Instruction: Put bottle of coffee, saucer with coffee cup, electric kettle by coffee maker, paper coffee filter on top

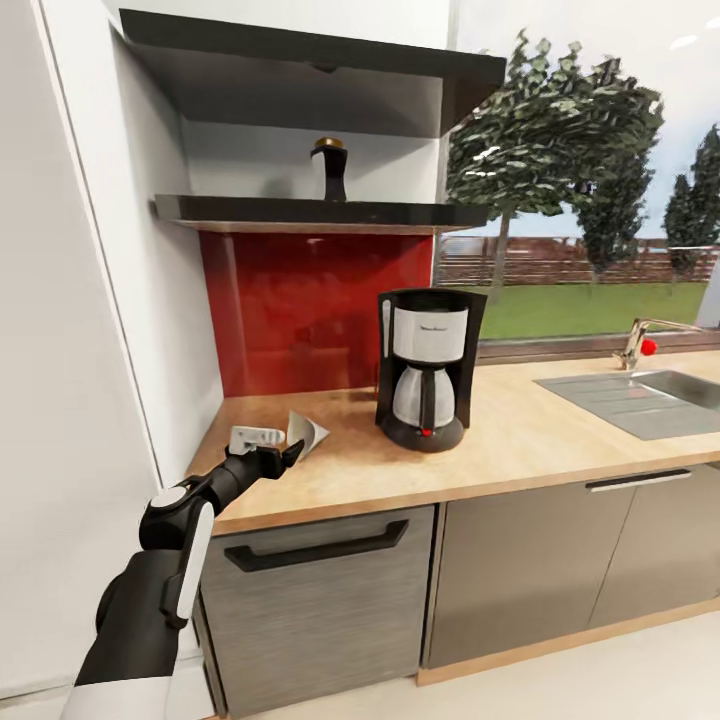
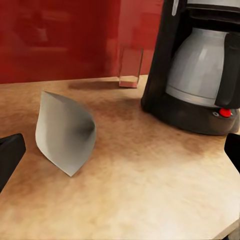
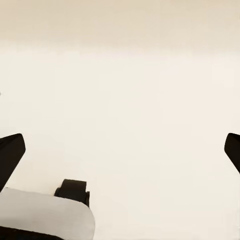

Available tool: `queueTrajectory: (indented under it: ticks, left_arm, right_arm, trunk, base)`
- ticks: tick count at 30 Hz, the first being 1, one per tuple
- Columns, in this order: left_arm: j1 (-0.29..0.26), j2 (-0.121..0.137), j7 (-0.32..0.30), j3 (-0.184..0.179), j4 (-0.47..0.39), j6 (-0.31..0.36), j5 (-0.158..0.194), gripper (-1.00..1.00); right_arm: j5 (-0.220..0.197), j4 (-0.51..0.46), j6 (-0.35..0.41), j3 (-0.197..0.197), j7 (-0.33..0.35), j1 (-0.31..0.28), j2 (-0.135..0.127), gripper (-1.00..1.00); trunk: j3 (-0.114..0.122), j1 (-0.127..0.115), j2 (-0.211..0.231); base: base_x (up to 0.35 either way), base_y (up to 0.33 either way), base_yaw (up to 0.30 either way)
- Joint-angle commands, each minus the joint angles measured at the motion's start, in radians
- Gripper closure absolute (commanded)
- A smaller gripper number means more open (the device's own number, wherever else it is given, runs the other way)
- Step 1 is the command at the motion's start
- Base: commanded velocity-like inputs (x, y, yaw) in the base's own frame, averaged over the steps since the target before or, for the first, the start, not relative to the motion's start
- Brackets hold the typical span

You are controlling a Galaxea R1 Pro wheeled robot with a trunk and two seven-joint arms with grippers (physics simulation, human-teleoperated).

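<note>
The left gripper (image 1: 292, 455) hangs low over the kitchen countertop (image 1: 520, 430) with its jaws spread wide and nothing between them. Just ahead of its fingertips lies the paper coffee filter (image 2: 67, 132), a thin white cone on its side (light, limp, easily crushed, I'd judge); pinch its open rim gently. Beyond it, further ahead, stands the coffee maker (image 1: 428, 370). The right gripper (image 3: 120, 150) is likewise spread and empty.

1 coffee maker (image 1: 428, 368), 1 filter (image 1: 305, 432), 1 bottle (image 1: 329, 168)
</note>
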Motion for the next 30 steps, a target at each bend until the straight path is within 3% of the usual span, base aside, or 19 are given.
queueTrajectory:
  ticks: [1, 5, 21, 30]
  left_arm:
    - [-0.001, -0.001, -0.010, 0.003, -0.001, 0.004, -0.008, -1.00]
    - [-0.001, -0.001, -0.010, 0.002, -0.001, 0.004, -0.008, -1.00]
    - [0.000, 0.007, -0.010, 0.008, 0.007, 0.003, -0.009, -1.00]
    - [-0.001, 0.011, -0.010, 0.007, 0.007, 0.003, -0.008, -1.00]
  right_arm:
    - [0.024, 0.004, -0.003, 0.000, 0.000, -0.001, 0.001, -1.00]
    - [0.079, 0.014, -0.003, 0.000, 0.000, -0.001, 0.005, -1.00]
    - [0.091, 0.018, -0.003, 0.000, 0.000, -0.001, 0.007, -1.00]
    - [0.094, 0.092, -0.003, 0.000, 0.000, -0.001, 0.029, -1.00]
  trunk:
    - [-0.001, 0.000, -0.001]
    - [-0.001, 0.000, -0.001]
    - [-0.001, 0.000, -0.001]
    - [-0.003, 0.000, -0.001]
  base:
    - [0.126, -0.109, 0.000]
    - [0.054, -0.048, 0.000]
    - [0.046, -0.049, 0.000]
    - [0.058, 0.000, 0.000]
